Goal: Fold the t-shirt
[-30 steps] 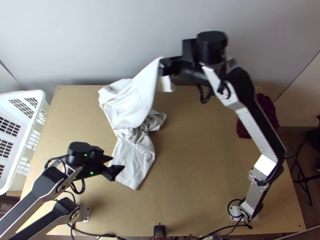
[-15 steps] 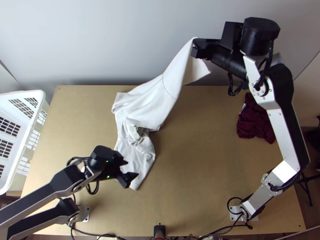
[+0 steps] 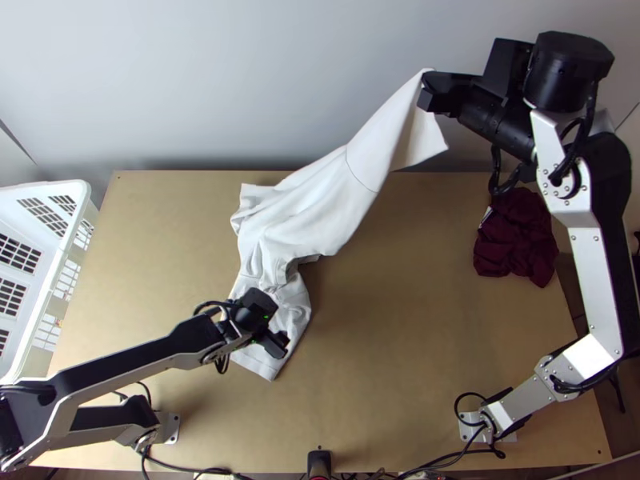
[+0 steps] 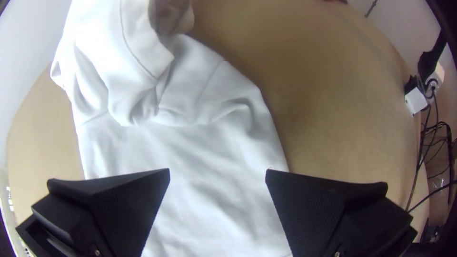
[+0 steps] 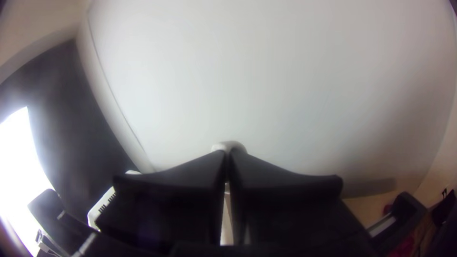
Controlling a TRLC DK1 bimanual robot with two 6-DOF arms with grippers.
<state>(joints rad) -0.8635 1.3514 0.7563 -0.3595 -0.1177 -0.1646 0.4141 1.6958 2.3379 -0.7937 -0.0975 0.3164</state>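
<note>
Top view looks steeply down on the table (image 3: 416, 344); left wrist view, nearer, shares the shirt (image 4: 204, 157); right wrist view faces the wall (image 5: 285, 85)

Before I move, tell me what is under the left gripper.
A fairly flat stretch of the white t-shirt lies below the open left gripper. The t-shirt hides whatever is beneath it.

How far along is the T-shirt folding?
Done: the near end of the white T-shirt lies fairly flat. Under way: the right hand holds the far end raised; the open left hand hovers nearer. Left, probably: smoothing the bunched middle, then folding.
</note>
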